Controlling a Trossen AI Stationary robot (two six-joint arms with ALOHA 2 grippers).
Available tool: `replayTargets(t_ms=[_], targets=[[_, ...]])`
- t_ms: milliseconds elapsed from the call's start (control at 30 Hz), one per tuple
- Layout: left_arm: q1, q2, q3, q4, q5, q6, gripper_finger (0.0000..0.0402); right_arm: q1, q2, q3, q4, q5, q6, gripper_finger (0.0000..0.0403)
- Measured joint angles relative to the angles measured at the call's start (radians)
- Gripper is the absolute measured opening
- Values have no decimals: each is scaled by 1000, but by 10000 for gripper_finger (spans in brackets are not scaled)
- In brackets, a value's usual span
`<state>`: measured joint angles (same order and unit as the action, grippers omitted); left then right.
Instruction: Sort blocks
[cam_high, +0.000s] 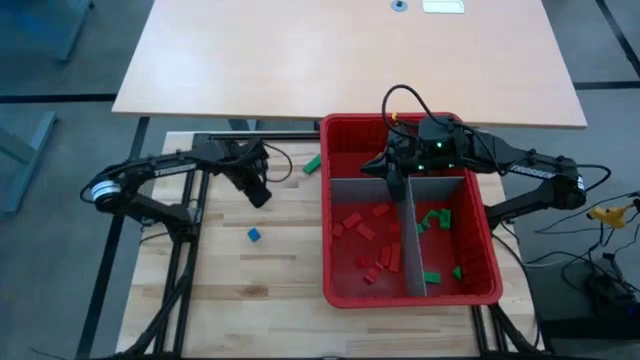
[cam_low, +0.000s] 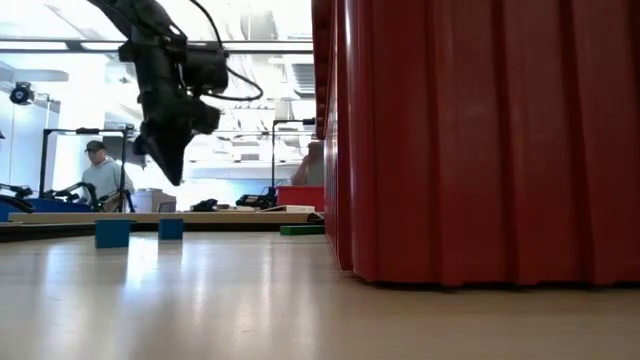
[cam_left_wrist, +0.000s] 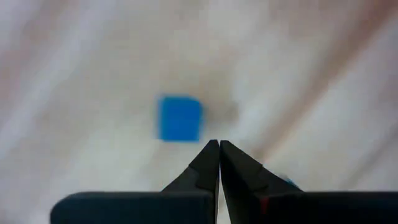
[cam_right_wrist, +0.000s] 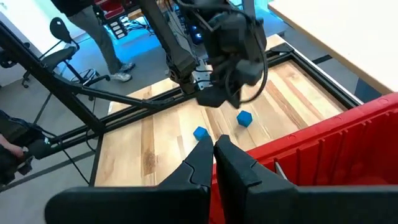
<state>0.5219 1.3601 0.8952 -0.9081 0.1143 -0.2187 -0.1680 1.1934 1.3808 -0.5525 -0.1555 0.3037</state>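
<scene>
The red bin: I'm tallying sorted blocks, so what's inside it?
The red bin holds red blocks in one compartment and green blocks in the next. The right tool, shut, hangs over the grey divider, hiding part of the far section.

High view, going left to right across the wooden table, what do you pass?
Left gripper, hanging shut over the boards → blue block → green block beside the bin → red bin wall → red blocks → right gripper, over the grey divider → green blocks.
</scene>
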Motion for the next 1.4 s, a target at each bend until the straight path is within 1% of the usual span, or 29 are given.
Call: replayTargets(t_ms=[67,200,333,467,600,700,833,1000,1067,1133,1233,1333,1400], targets=[[19,-26,1,29,-40,-3,0,0,0,0,10,0,-1,0],[65,-20,-5,38,-60,0,0,0,0,0,17,0,1,0],[90,24,-21,46,-72,25,0,0,0,0,19,0,10,0],[92,76,-46,97,-76,41,0,0,0,0,19,0,19,0],[92,133,-54,115,-62,38,0,0,0,0,20,0,26,0],[89,169,-58,110,8,38,0,3,0,0,20,0,27,0],[64,186,-76,106,137,47,0,5,0,0,20,1,28,0],[-20,163,-144,95,270,52,0,5,0,0,20,1,28,0],[-71,148,-171,79,304,45,0,5,0,0,20,1,27,0],[-120,128,-197,68,290,18,0,5,0,0,20,1,26,0],[-163,80,-218,73,173,-65,0,5,0,0,19,1,26,0],[-167,29,-219,110,79,-111,0,5,0,0,19,1,26,0],[-161,1,-209,139,49,-119,0,5,0,0,19,1,26,0]])
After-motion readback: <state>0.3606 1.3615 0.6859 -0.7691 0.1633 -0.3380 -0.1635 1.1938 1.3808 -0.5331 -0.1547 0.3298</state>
